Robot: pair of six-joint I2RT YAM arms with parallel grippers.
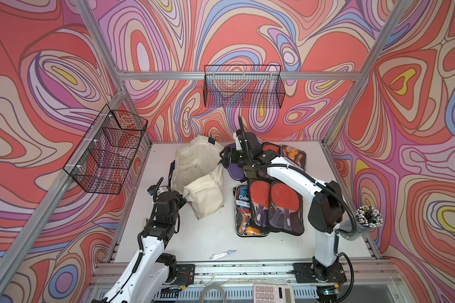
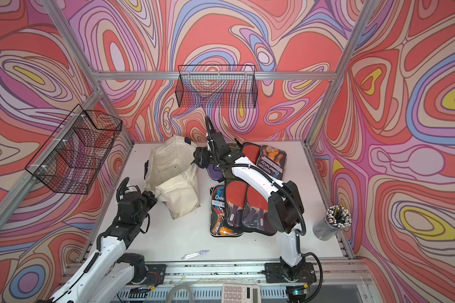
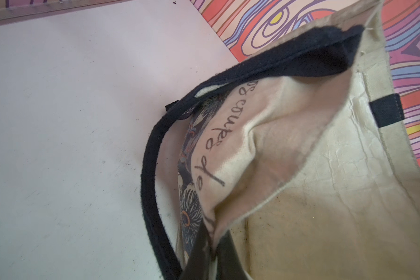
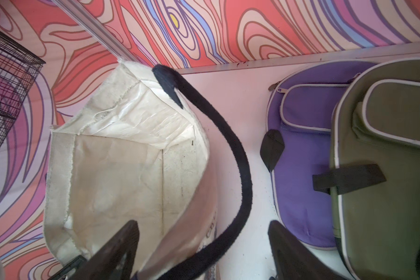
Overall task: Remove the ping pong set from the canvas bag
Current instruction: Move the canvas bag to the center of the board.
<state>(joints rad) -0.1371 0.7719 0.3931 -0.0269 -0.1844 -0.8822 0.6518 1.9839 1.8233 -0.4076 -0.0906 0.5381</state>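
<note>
In both top views the canvas bag (image 1: 195, 168) (image 2: 168, 170) slumps with its mouth open on the white surface (image 1: 195, 236), toward the back left. The ping pong sets (image 1: 268, 207) (image 2: 237, 204) lie heaped just to its right, under the right arm. The left pincer (image 1: 180, 196) sits at the bag's near rim, the right pincer (image 1: 225, 157) at its far right rim. The main risk, to my eye, is the low right forearm sweeping the heap, or the soft bag being dragged into it. Open room lies across the near half of the surface, apart from a small silvery tool (image 1: 222, 254); a pencil cup (image 1: 369, 213) crowds the right edge. In the left wrist view the left pincer (image 3: 212, 252) is clamped tight on the bag's rim beside the navy handle (image 3: 153, 169); a hard tug could slip that pinch. In the right wrist view the right pincer (image 4: 204, 242) stands wide, holding nothing, straddling the bag's wall and strap; closing there may catch only the strap. No set shows inside the bag, and a purple case (image 4: 301, 157) and an olive case (image 4: 386, 181) lie close alongside.
</note>
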